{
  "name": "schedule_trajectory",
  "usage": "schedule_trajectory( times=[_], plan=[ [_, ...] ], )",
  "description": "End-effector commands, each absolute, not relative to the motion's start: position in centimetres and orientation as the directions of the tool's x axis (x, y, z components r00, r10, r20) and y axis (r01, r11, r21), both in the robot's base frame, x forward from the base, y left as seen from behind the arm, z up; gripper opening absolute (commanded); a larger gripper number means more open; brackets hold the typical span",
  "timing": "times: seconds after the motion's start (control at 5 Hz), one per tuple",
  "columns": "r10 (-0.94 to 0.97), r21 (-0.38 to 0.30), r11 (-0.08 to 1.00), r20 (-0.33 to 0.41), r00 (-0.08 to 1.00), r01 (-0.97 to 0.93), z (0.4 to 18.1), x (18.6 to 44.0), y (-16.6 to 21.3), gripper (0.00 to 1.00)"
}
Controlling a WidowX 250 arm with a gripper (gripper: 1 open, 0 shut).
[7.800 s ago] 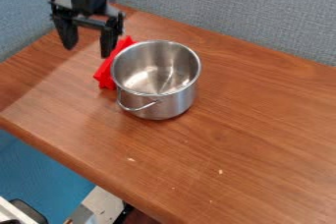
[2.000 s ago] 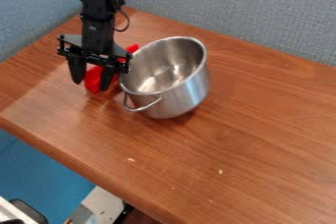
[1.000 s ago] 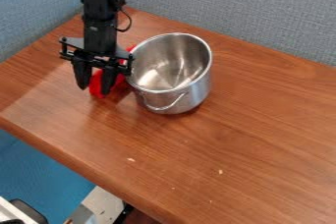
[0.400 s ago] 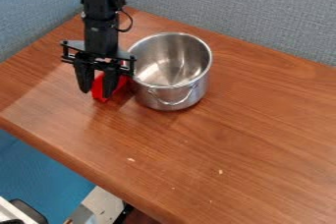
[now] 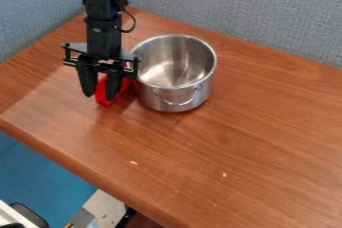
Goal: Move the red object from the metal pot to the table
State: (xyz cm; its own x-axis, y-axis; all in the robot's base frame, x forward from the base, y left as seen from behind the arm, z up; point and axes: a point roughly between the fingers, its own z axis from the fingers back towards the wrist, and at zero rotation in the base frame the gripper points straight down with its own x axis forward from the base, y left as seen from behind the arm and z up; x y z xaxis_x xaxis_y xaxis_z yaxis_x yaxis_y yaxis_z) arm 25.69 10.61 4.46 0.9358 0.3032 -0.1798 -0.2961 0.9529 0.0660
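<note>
Room: grey-blue textured wall (image 5: 254,7) behind, blue area (image 5: 47,177) below left, a bit of pale hardware (image 5: 103,208) at bottom edge.

Table (image 5: 241,152): brown wood grain, flat, looks smooth, rounded edge, a few pale specks up front. Bare wood shows in front of the pot and to its right in view, enough for a set-down.

Pot (image 5: 174,100): shiny steel, upright, no lid, thin wire handle hanging on the near side. Probably slides if bumped.

Gripper (image 5: 100,93): black, pointing down left of the pot in view. Fingers apart, red showing between and beside them; can't tell if they grip it or just straddle it.

Red object (image 5: 122,89): on the table side, outside the pot, just beside its wall, partly behind the fingers. Can't tell if it touches pot or wood. So the "out of the pot" part looks done, judging by where it lies. Likely light, not fragile; stiff or soft unclear, finish maybe a little slippery. Best hold: across the narrow width, near the middle, pads flat on the long sides. An end grip could let it swivel. Pot wall is close, so a wide finger could knock it.
</note>
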Motion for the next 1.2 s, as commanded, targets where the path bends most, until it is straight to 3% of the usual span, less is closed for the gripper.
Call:
schedule_trajectory(
  times=[0.0,1.0],
  plan=[
    [0.307,0.055,0.952,-0.133,0.942,-0.302,6.1,25.9,10.6,0.00],
    [0.285,0.023,0.958,-0.136,0.949,-0.285,7.0,25.9,9.0,0.00]
  ],
)
